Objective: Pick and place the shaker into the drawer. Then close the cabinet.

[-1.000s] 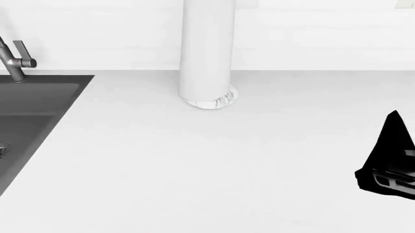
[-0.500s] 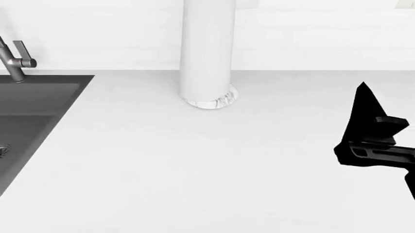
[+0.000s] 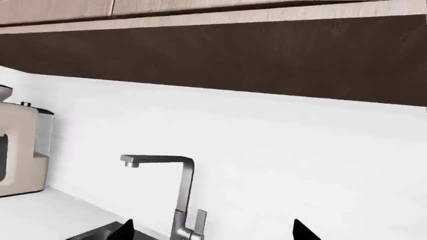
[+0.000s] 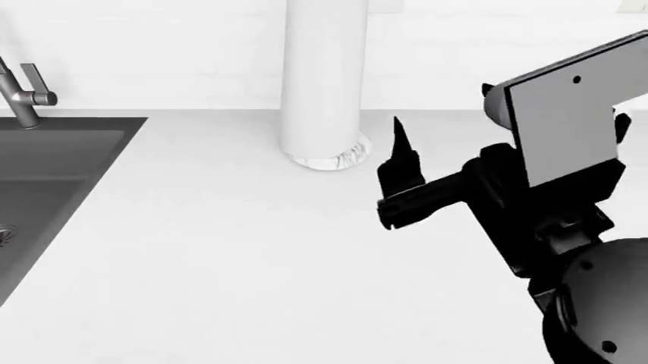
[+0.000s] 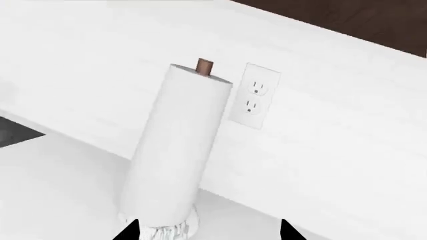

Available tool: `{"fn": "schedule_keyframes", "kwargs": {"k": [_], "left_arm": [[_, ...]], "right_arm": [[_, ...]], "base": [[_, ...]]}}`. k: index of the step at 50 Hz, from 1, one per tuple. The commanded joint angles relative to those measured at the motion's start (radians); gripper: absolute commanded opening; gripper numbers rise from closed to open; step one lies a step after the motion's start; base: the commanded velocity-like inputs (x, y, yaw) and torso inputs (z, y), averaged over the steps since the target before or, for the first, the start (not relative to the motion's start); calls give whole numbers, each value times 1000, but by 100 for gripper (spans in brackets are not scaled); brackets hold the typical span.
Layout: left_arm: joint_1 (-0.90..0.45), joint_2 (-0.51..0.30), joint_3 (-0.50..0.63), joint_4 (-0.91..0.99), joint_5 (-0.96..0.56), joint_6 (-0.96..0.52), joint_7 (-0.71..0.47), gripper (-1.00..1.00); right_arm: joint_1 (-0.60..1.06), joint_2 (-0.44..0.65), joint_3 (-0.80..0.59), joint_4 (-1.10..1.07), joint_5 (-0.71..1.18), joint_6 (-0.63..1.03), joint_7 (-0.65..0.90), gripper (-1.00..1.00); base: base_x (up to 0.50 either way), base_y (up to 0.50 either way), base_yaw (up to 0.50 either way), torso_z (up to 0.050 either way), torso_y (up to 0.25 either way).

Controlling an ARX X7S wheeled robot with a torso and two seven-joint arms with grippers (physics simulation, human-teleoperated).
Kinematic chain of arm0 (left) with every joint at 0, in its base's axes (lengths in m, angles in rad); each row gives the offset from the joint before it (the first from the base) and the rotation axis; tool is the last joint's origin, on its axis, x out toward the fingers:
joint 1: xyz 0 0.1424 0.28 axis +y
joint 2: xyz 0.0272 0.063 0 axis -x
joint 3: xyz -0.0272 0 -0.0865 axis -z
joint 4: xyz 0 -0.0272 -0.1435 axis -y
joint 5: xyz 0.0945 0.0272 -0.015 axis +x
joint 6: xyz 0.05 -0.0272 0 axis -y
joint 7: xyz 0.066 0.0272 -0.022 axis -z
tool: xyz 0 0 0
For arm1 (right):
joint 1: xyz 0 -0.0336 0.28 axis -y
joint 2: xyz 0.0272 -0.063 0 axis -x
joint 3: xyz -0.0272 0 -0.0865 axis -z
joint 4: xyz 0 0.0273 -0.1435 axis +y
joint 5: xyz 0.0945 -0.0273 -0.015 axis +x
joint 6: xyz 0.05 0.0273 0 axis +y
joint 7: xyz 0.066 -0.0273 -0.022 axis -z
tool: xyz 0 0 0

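Neither the shaker nor the drawer shows in any view, so you must find them first: your right pincer (image 4: 397, 171) hangs over the white worktop (image 4: 223, 258) near the paper towel roll (image 4: 322, 76), its tips spread wide with nothing between them, and the left pincer (image 3: 212, 231), pointed toward the faucet (image 3: 175, 192) at the sink (image 4: 45, 189), is equally wide and empty. Expect a small capped bottle to be light, rigid and slick, so I would grip the body below the cap.
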Motion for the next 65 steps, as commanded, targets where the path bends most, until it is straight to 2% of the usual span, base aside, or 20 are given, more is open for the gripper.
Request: {"fn": "schedule_keyframes", "kwargs": {"k": [1,8,24,32,56,65], "left_arm": [[186,80,-104,-16,107,26,78,100],[216,109,-116,-38,139,42,110,100],[271,159,-144,-64,177,59,143,100],[271,179,-128,-71,188,67,147,100],[251,195,-116,-89,178,76,151,100],[269,207,-135,-91,177,81,163,100]], "right_arm": [[257,-325,-102,210,21,320,-78,100],[309,-448,-124,297,-32,349,-177,100],[395,-630,-139,401,-64,374,-325,100],[560,-730,-100,494,-79,402,-397,100],[755,-906,-127,634,-258,396,-657,100],[833,-938,-132,684,-306,352,-702,100]], "base": [[0,0,0,0,0],[0,0,0,0,0],[0,0,0,0,0],[0,0,0,0,0],[0,0,0,0,0],[0,0,0,0,0]]}}
